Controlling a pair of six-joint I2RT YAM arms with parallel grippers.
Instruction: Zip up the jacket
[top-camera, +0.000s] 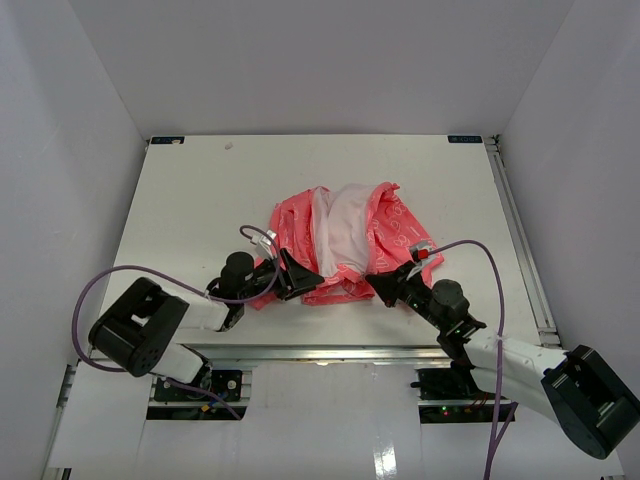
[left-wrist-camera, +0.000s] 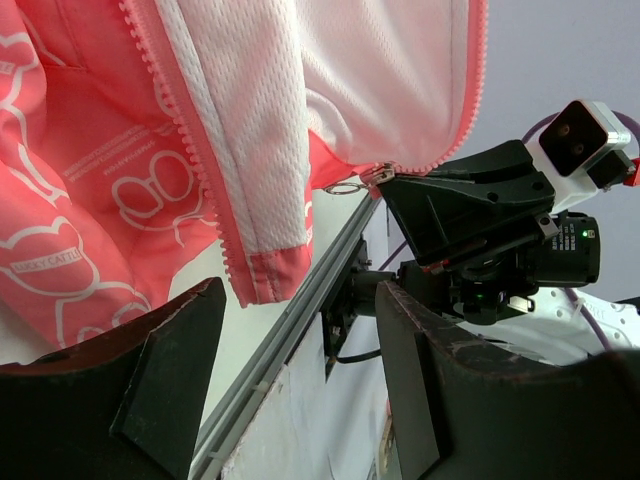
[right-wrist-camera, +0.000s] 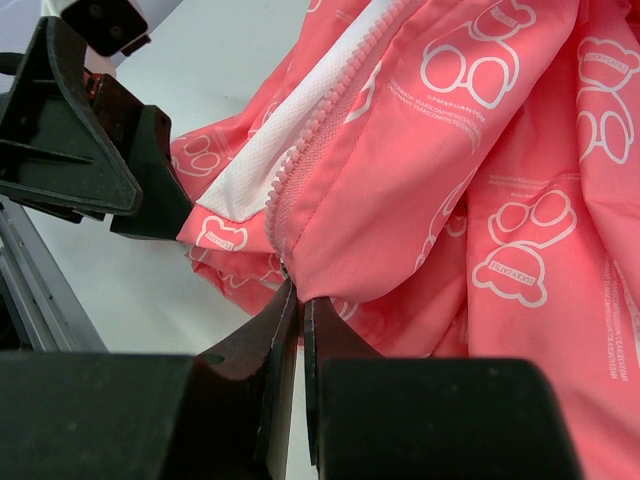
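The jacket (top-camera: 345, 240) lies in a crumpled heap on the white table (top-camera: 200, 190), with bare tabletop showing on every side of it and the least on its near side, where a metal rail (top-camera: 330, 352) runs along the table's edge. The jacket is coral pink with white bear outlines and small lettering, and its front lies open so that a broad strip of white mesh lining (top-camera: 340, 225) faces up along its middle. The left gripper (top-camera: 300, 280) sits low at the jacket's near-left corner with its fingers (left-wrist-camera: 160, 370) spread wide and nothing between them; in its wrist view the hem of one front panel hangs just beyond the gap, and I cannot tell whether either pad touches it. The right gripper (right-wrist-camera: 298, 300) is at the jacket's near-right corner, fingers pressed together and pinching the bottom edge of the jacket at the foot of the zipper (right-wrist-camera: 320, 140). From the left wrist the two rows of pink teeth are apart: one runs down beside the mesh lining, while the other ends at a small metal slider with a ring pull (left-wrist-camera: 345, 187) right at the tip of the right gripper. A purple cable (top-camera: 480, 245) loops from each arm on the near side of the jacket
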